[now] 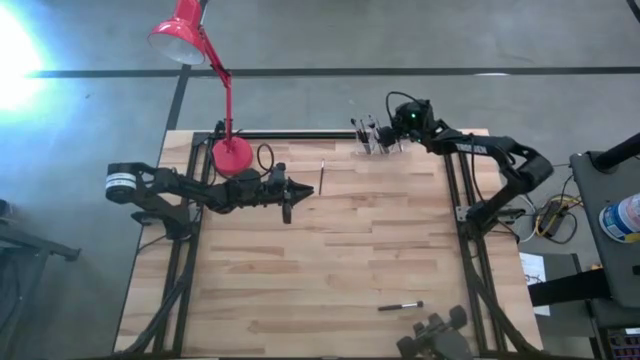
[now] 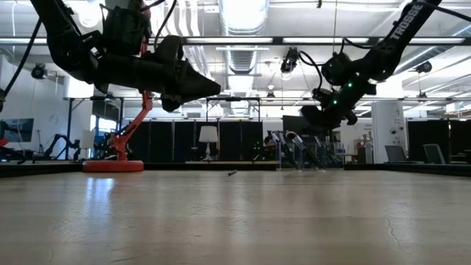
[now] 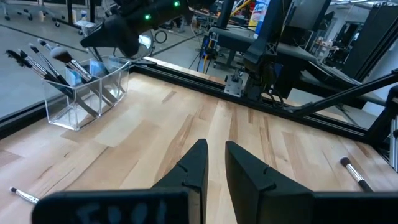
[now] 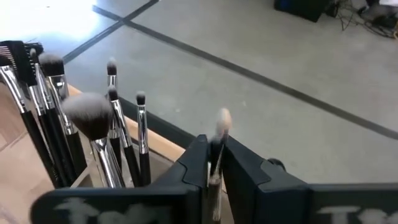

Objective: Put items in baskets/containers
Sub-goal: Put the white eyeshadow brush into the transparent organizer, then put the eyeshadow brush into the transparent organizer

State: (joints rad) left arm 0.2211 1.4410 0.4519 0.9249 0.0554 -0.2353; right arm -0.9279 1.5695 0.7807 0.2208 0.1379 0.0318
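The clear organiser (image 1: 375, 141) stands at the table's far edge with several dark-handled brushes (image 4: 93, 124) upright in it; it also shows in the left wrist view (image 3: 87, 93). My right gripper (image 4: 214, 155) hovers just above it (image 1: 402, 124), shut on a brush with a pale tip. One loose brush (image 1: 322, 177) lies flat on the wood left of the organiser, another (image 1: 400, 306) near the near edge. My left gripper (image 3: 216, 152) hangs above the table (image 1: 288, 203) near the lamp base, fingers close together and holding nothing. My right gripper pinches one thin brush between its two fingers, by the silver ferrule below the bristles. The brush runs along the fingers, and its pale bristle tip (image 4: 222, 118) sticks out past the fingertips. Its lower end is down in the organiser, beside the brushes that stand there.
A red desk lamp stands with its round base (image 1: 232, 155) at the far left of the table, its arm reaching over the far edge. A dark device (image 1: 440, 335) sits at the near edge. Bare wood (image 1: 330, 260) spreads across the middle.
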